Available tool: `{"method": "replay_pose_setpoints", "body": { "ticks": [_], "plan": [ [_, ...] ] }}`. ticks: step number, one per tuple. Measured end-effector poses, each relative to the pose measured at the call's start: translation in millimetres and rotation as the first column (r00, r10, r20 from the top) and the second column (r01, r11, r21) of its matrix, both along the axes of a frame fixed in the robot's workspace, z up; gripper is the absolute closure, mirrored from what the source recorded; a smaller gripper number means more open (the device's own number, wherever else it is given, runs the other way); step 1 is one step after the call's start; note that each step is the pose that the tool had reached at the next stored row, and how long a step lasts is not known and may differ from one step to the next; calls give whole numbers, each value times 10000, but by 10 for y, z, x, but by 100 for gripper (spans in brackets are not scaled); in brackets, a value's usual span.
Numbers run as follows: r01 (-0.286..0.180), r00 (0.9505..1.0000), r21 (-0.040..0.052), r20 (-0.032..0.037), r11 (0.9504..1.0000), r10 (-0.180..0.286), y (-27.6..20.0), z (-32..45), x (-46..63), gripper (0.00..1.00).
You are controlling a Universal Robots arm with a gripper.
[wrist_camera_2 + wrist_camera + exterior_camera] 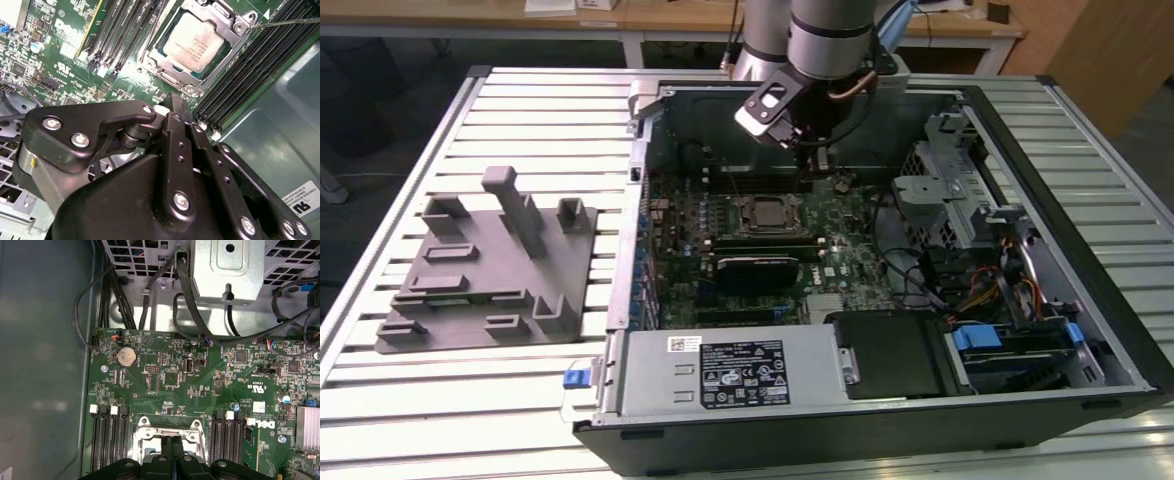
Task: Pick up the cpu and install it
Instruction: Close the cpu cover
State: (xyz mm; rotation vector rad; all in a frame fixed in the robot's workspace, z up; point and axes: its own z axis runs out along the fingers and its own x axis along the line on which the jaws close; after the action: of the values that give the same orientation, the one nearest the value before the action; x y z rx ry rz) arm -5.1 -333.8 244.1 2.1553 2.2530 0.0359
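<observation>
Centre of the exterior view: the cpu (pixel 767 213) sits seated in its socket (pixel 739 205). The gripper (pixel 817 165), upper centre, hangs clear with its fingers pressed together, evidently empty.

cpu (pixel 196 42): 1 | gripper (pixel 171 442): 1 | grey tray (pixel 480 268): 1 | computer case (pixel 854 445): 1 | coin battery (pixel 126 356): 1 | slatted table (pixel 454 420): 1

socket (pixel 150 426) | partly hidden behind gripper (pixel 171 442) | cut by picture edge
</observation>
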Motion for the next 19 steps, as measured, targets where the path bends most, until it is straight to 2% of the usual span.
{"method": "replay_pose_setpoints", "body": {
  "ticks": [14,19],
  "plan": [
    [-1,10000,0,0,10000,1,0,-1,-60,89],
    [-1,10000,2,1,10000,1,0,-4,-140,89]
  ]
}}
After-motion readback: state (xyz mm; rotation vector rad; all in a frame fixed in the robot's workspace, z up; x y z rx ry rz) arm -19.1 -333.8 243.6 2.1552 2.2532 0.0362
